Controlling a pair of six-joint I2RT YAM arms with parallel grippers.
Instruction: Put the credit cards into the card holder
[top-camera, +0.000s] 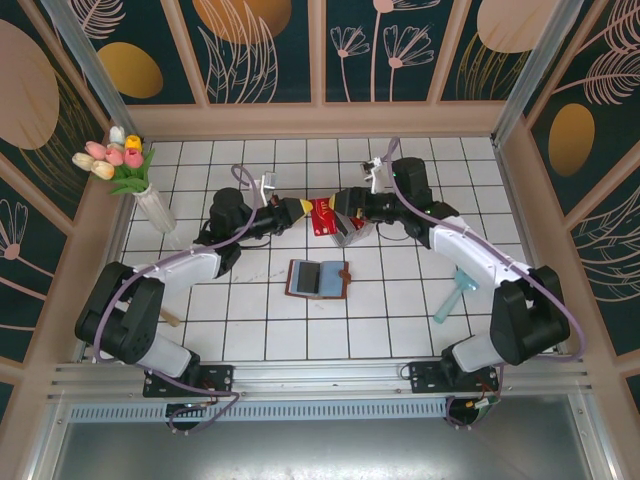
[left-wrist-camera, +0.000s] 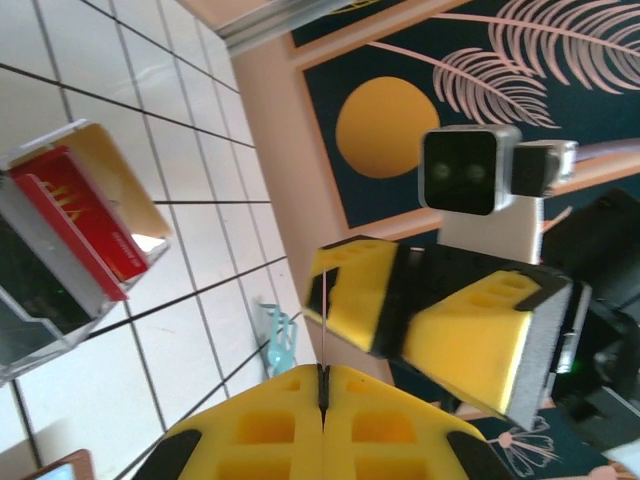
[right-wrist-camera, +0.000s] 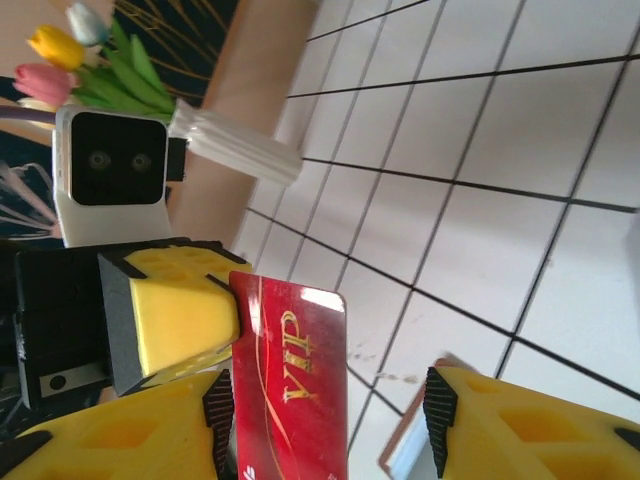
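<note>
Right wrist view puts the right pincer (right-wrist-camera: 325, 425) closest, its yellow fingers standing apart. The red card (right-wrist-camera: 290, 390) sits between them, close to one finger and facing the lens. Just behind, the left pincer (left-wrist-camera: 323, 392) is clamped on that card along one side, holding it in the air above the table (top-camera: 250, 330).

I judge this to be a hand-over or a regrip. To do it well, the right pincer should meet the card's flat faces, not its edges. With the face turned to its camera, a wrist turn seems needed before closing. The left should let go only once the other grip is firm, since so thin a card could slip or flex.

On the white tiled table, nearer the arm bases, the card holder (top-camera: 318, 277) lies open, well apart from both pincers. The card would probably need to come down slanted to enter a slot. Beside the pincers stands a pale tray (left-wrist-camera: 40, 310) with another red card (left-wrist-camera: 75, 210) in it. Farther off are a teal object (top-camera: 450, 298) at the right and a vase of tulips (top-camera: 150, 205) at the far left. Dark leaf-printed panels (top-camera: 270, 50) wall the cell.
</note>
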